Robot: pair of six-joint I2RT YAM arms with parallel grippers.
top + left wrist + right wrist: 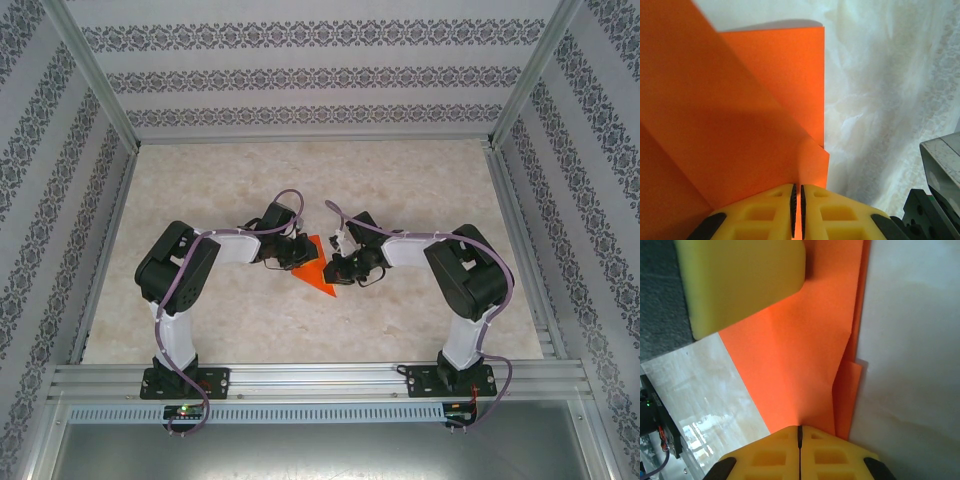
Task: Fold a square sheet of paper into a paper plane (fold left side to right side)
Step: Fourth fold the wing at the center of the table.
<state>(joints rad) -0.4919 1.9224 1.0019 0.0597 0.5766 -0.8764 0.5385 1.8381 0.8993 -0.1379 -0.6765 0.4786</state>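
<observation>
Your 2 arms meet at the middle of the table (300,180), and the sheet of paper (318,268) lies between them as a small orange wedge with its point toward the near right. From above, both wrists cover its edges, so you can't trace its full outline there.

Left gripper (797,194): your yellow fingers are squeezed almost together, with a thin line of orange showing in the seam. It is over the sheet of paper (740,125) by a folded corner, not pinching it. A raised flap takes up the left of this view and runs off the top and left edges. A flatter layer behind it ends in a straight right-hand edge against the pale table (880,100). At the lower right, a grey and black piece of hardware (940,190) is cut off by the frame. I can't tell what it is.

Right gripper (800,434): the fingers are pressed fully together, and the sheet of paper (805,355) runs straight into the seam between them, nipped at its edge. A second layer peeks out along the right side. A big, blurred yellow block (740,280) sits over the far part of the paper, cropped at the top. It looks like one of the other gripper's fingers, though I can't be sure.
</observation>
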